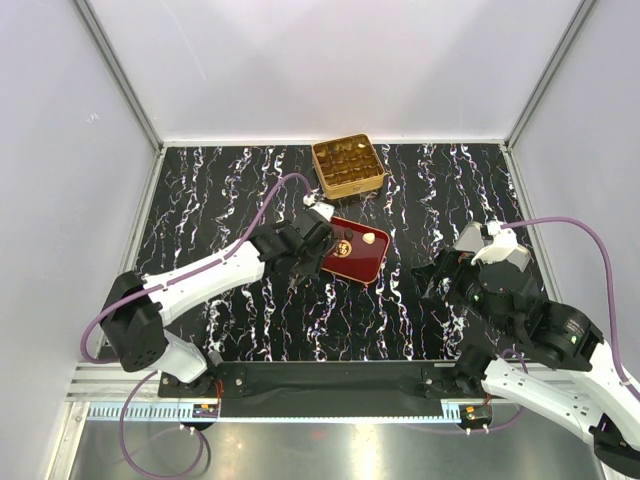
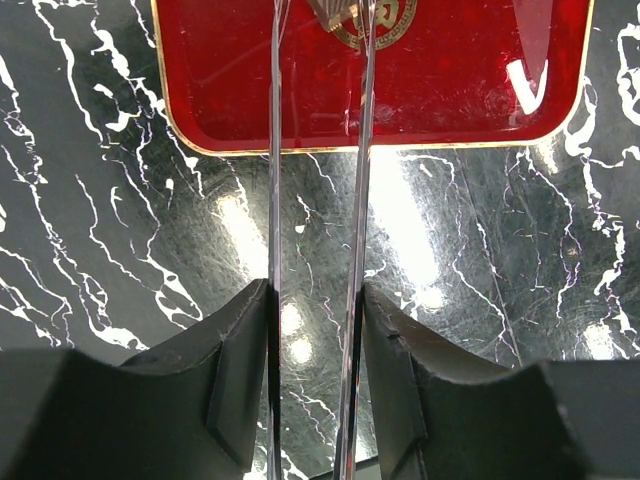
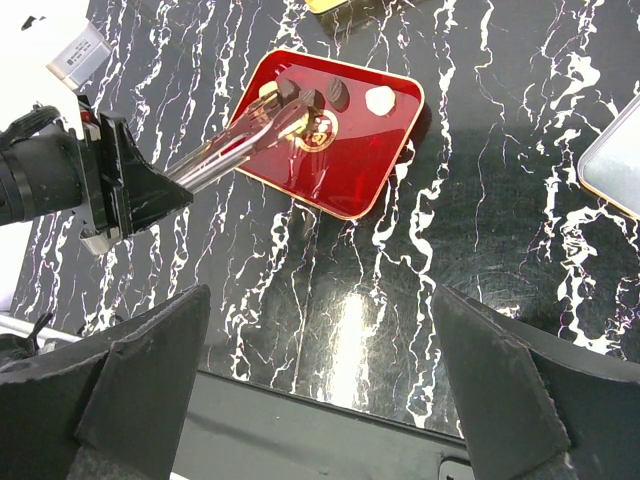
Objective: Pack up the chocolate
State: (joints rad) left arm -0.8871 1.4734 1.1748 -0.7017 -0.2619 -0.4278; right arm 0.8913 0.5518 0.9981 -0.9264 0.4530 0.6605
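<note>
The glossy red tray (image 1: 357, 265) lies mid-table with chocolate on it: a dark piece (image 3: 338, 93), another dark one (image 3: 312, 98) and a cream one (image 3: 380, 99). My left gripper (image 1: 305, 243) is shut on a pair of clear plastic tongs (image 3: 235, 145), whose two thin arms (image 2: 275, 150) run between my jaws toward the tray (image 2: 450, 80). The tong tips are at a dark square piece (image 3: 288, 90) on the tray's far left; I cannot tell whether it is pinched. My right gripper (image 3: 320, 300) hangs open over the bare table at the near right, nothing between its fingers.
A square gold tin (image 1: 348, 165) with divided cells stands behind the tray. A pale flat plate with a gold rim (image 3: 618, 160) lies at the right edge of the right wrist view. The black rail (image 1: 330, 378) runs along the table's near edge.
</note>
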